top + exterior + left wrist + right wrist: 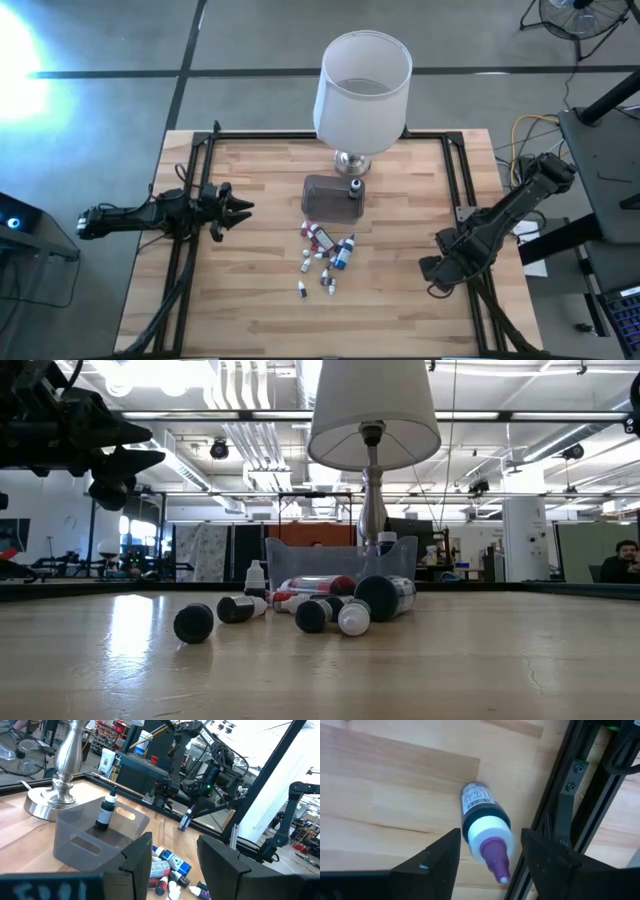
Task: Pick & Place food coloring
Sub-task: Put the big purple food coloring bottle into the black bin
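Several food coloring bottles (pixel 325 257) lie in a loose pile on the wooden table's middle, white tips pointing various ways (pixel 330 608). One dark bottle (pixel 105 810) stands in the clear tub (pixel 330 197). A purple-tipped bottle (pixel 485 827) with a white collar is near the table's right rail, tip up in the left wrist view (pixel 185 818). My right gripper (pixel 490 865) points down over it, open, one finger on either side and a gap on both. My left gripper (pixel 240 208) waits open and level at the table's left side.
A big white-shaded lamp (pixel 362 85) stands on its metal base (pixel 351 161) just behind the tub. Black frame rails (pixel 462 180) run along the table's edges; one rail (pixel 555 805) lies close beside the purple-tipped bottle. Bare wood lies at the table's near side.
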### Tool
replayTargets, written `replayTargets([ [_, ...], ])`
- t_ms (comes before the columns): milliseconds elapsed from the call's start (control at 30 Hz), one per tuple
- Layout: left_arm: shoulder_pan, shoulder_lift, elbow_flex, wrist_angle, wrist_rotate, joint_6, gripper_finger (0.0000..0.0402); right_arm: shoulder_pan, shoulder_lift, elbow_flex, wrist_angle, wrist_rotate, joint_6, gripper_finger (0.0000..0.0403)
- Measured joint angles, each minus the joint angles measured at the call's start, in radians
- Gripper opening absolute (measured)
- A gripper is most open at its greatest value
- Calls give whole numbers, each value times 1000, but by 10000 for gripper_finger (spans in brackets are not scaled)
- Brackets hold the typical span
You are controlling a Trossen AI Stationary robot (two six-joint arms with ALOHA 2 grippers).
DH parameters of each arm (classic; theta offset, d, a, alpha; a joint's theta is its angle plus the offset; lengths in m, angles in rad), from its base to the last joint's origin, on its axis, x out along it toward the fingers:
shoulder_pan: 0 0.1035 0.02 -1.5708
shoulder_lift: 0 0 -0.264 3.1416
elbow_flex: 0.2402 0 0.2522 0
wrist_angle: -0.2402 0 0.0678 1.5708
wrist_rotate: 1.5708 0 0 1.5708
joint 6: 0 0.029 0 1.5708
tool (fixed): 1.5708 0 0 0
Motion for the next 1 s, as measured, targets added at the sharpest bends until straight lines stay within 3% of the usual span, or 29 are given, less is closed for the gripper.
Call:
replayTargets([
  [367, 0, 0, 0, 0, 0, 0, 135, 0, -8, -13, 7, 7, -23, 196],
  [700, 0, 0, 0, -1, 0, 0, 135, 0, -19, -13, 11, 9, -55, 117],
  [867, 0, 0, 0, -1, 0, 0, 135, -1, -40, -10, 12, 15, -67, 107],
  [1000, 0, 0, 0, -1, 0, 0, 135, -18, -63, 57, -17, 124, -80, 109],
])
